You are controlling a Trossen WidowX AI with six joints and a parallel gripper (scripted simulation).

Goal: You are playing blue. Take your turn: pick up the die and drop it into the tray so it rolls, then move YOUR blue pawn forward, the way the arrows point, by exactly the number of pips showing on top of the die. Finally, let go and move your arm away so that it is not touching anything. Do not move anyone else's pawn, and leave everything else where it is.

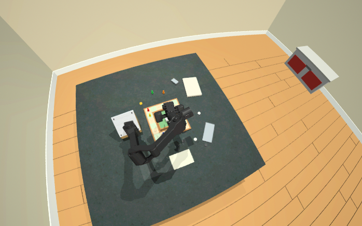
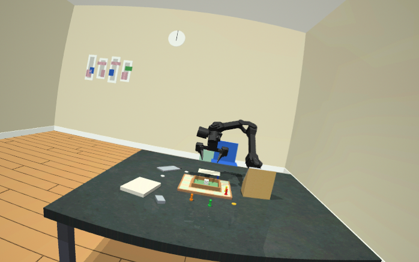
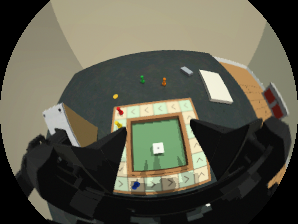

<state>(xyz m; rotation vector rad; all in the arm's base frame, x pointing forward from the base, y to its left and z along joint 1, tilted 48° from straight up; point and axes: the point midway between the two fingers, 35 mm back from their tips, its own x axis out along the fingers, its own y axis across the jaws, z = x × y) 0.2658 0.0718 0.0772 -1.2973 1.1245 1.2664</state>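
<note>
- Nearest the front edge of the counter (image 2: 113, 214), as the exterior view shows it, a yellow disc (image 2: 233, 204), a green pawn (image 2: 209, 202) and an orange pawn (image 2: 191, 196) stand on the dark top, just off the game board (image 2: 185, 185).
- Left of them lie a small grey block (image 2: 159, 199) and a cream slab (image 2: 140, 186), toward the left edge.
- A red pawn (image 2: 226, 190) stands on the board's front strip near its right corner, with a yellow pawn (image 2: 226, 187) just behind it.
- A tan box (image 2: 258, 182) sits to the right of the board; the arm's base is on top of it.
- In the middle of the board is the tray (image 2: 194, 185) with its green floor, and the white die (image 3: 158, 148) lies on that floor, apart from the walls. Its pips are too small to read.
- The blue pawn (image 3: 136, 184) stands on the board's far strip, by the corner on the arm's side in the wrist view.
- The gripper (image 2: 211, 152) hangs well above the tray, its fingers (image 2: 199, 148) spread wide with nothing between them.
- Beyond the board lie a cream card (image 2: 208, 171), a white disc (image 2: 162, 175) and a grey plate (image 2: 168, 168), toward the back edge.
</note>
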